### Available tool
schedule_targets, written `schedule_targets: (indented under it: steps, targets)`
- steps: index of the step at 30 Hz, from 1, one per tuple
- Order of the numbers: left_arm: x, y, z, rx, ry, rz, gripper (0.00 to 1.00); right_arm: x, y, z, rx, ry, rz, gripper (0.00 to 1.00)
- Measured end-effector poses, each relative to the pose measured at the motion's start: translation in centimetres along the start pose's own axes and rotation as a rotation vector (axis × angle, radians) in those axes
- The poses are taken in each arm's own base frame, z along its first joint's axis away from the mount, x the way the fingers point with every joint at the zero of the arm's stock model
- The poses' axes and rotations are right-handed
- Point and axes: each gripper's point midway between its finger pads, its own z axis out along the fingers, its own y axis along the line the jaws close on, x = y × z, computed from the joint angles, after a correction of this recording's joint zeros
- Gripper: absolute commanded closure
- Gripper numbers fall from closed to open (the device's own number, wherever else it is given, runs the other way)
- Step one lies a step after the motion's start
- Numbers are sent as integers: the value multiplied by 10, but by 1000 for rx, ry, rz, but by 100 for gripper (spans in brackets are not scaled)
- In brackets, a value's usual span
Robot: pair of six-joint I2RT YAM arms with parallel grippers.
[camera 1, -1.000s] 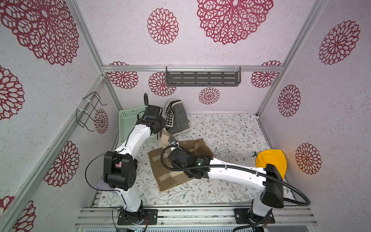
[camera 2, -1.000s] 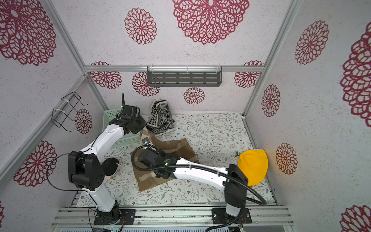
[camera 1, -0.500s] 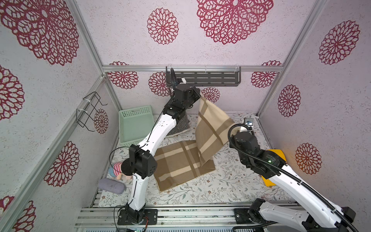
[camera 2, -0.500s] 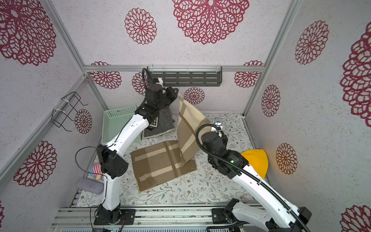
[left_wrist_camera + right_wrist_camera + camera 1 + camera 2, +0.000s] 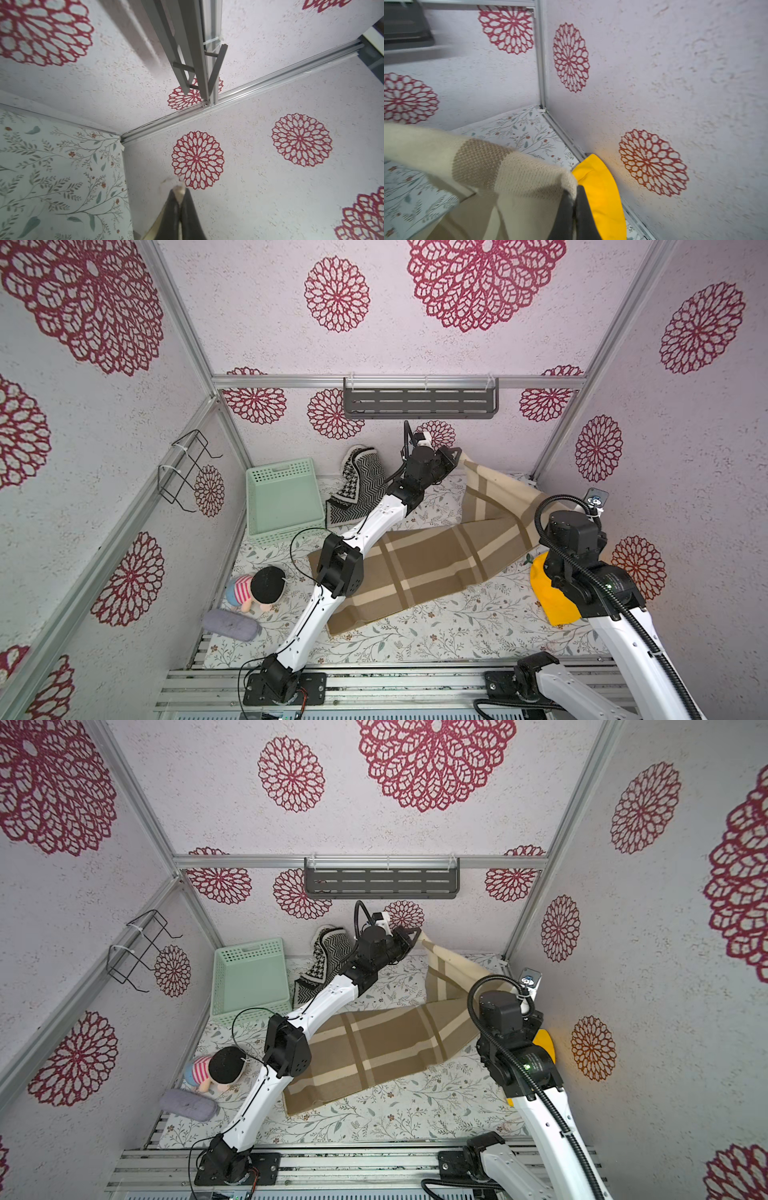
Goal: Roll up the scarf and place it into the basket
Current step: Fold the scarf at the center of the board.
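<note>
Holding up one end of the tan-and-cream plaid knit scarf, both claws are doing the work here. The left gripper is pressed together on one corner, raised near the back wall. The wrist view shows just a sliver of cream knit pinched at the tips. The right gripper is clamped on the other corner over by the worktop's right edge, just beside a bright yellow cloth.

The rest of the scarf lies flat, spread across the middle of the floral worktop toward the front edge. The pale mint-green perforated plastic basket sits in the back left corner, with the scarf outside it. A black-and-white zigzag-patterned knit cloth is bunched at the back edge just beside the basket.
</note>
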Motion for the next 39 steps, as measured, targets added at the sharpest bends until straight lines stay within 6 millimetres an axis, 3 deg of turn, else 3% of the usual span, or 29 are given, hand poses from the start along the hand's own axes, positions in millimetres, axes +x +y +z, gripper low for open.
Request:
schedule_targets:
  steps: [4,8,11,16,18,22,29,39]
  targets:
    - [1,-7,1,38,4,-8,100,-16,-21,3,52,-12,41,100]
    - [-8,-18,0,84,-24,8,100,-29,-19,5,38,-16,58,100]
    - [-25,-27,-3,107,-58,36,100,-30,-13,9,29,-4,49,100]
    - [-69,-79,-20,212,-147,149,100,-27,-9,10,8,9,46,100]
    - [-76,-93,-26,236,-166,187,100,-28,-11,8,7,4,53,100]
    - [-79,-108,-32,276,-184,245,100,-30,-14,6,12,-3,60,100]
    - [-77,-108,-30,295,-185,283,100,-28,-30,3,81,3,45,100]
    - [-76,-124,-36,318,-224,455,100,-54,-64,-28,102,-83,127,100]
